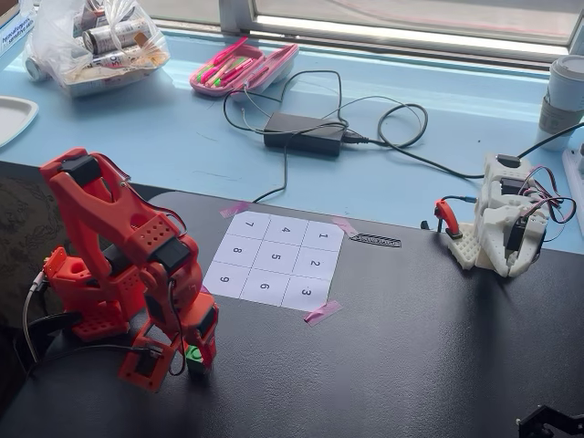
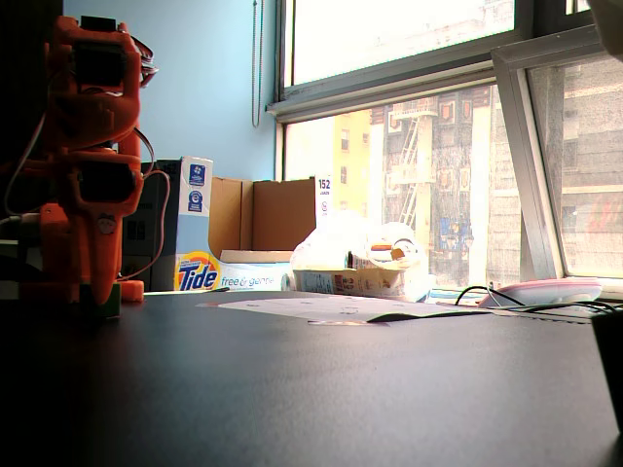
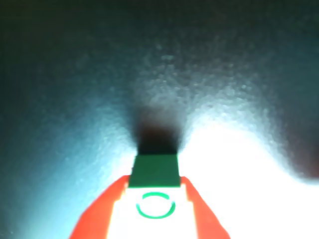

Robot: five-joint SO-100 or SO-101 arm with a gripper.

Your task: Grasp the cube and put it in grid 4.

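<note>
The green cube sits between my orange gripper's fingers, low at the black mat, near its front left and well short of the numbered sheet. In the wrist view the cube fills the gap between both orange fingers, its round hollow facing the camera; the gripper is shut on it. Grid 4 is the middle cell of the sheet's far row, between cells 7 and 1, and is bare. In the low fixed view the arm stands at the left and the sheet lies flat beyond it.
A white second arm stands at the mat's right edge. A black power adapter with cables, a pink case and a plastic bag lie on the blue surface behind. Pink tape holds the sheet's corners.
</note>
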